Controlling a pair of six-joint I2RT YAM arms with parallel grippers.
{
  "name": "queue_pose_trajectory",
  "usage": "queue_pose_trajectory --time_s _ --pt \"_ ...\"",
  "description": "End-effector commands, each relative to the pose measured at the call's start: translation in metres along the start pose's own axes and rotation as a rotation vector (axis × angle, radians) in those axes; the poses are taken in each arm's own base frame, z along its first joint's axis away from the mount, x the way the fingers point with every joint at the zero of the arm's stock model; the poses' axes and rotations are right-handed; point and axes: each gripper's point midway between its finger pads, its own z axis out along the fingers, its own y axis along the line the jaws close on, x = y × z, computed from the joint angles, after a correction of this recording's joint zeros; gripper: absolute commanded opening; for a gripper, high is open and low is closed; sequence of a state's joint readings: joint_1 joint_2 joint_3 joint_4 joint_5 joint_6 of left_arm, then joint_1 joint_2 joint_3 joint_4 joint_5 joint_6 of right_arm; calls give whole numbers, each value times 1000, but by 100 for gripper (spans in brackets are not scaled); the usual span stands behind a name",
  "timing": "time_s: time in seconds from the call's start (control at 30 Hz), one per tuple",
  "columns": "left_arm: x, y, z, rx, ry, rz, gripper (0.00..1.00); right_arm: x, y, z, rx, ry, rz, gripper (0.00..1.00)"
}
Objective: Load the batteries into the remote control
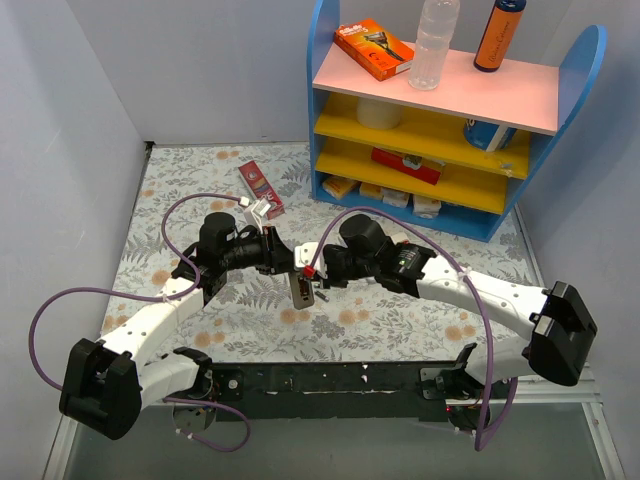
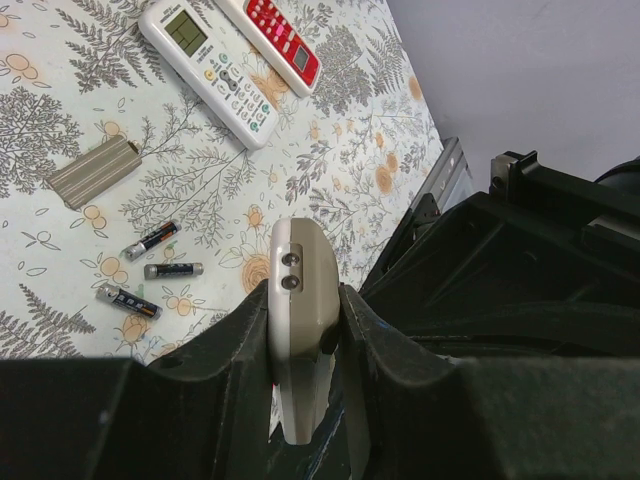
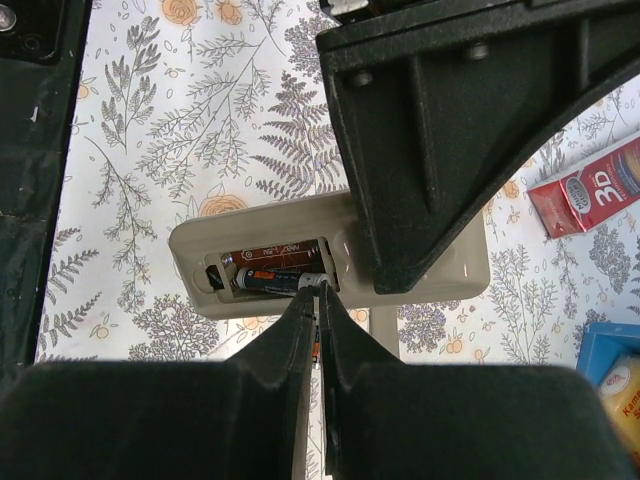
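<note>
We see floral table (image 2: 350, 150), two arms meeting above it. Left gripper (image 2: 303, 305) partly open, jaws clamped on beige remote (image 2: 298, 270), held edge-on. Right gripper (image 3: 318, 292) almost closed, tips at remote's open compartment, touching end of front battery (image 3: 272, 282); we can't tell if pinched. Second battery (image 3: 272, 257) seated just behind it. On table beyond left gripper: white remote (image 2: 210, 62) beside red remote (image 2: 280, 40), ribbed cover (image 2: 95, 172). Three loose batteries (image 2: 172, 270) nearer that gripper.
</note>
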State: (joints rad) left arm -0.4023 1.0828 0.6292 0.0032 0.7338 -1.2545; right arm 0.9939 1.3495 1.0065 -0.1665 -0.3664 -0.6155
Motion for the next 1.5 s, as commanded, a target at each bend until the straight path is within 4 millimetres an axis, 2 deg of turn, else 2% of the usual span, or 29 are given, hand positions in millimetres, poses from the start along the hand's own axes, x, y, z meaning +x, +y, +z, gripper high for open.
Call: queue_pose_trajectory --time_s 0.0,0.3,0.9,0.97,1.03,1.17,1.27,1.37,1.47 --pt "-22 -35 -8 100 -54 78 0 15 1 4 -15 70 49 9" --pt "-22 -37 -8 107 -57 82 0 19 7 16 -58 77 85 6" --pt "-28 -44 -12 120 -91 90 0 42 22 45 -80 175 149 1" --pt "-27 -44 -12 121 -91 89 0 49 19 45 -42 191 155 1" --pt "-28 -45 -14 118 -98 93 0 60 7 44 42 227 174 1" --pt "-28 -41 -15 88 -110 84 0 65 -10 37 181 233 207 1" --pt "-28 -32 -15 40 -122 65 0 60 -20 27 276 190 242 2" --pt "-26 -29 -15 30 -124 57 0 40 -34 17 360 97 250 6" --pt "-27 -31 -16 35 -131 60 0 35 -34 13 366 72 258 12"
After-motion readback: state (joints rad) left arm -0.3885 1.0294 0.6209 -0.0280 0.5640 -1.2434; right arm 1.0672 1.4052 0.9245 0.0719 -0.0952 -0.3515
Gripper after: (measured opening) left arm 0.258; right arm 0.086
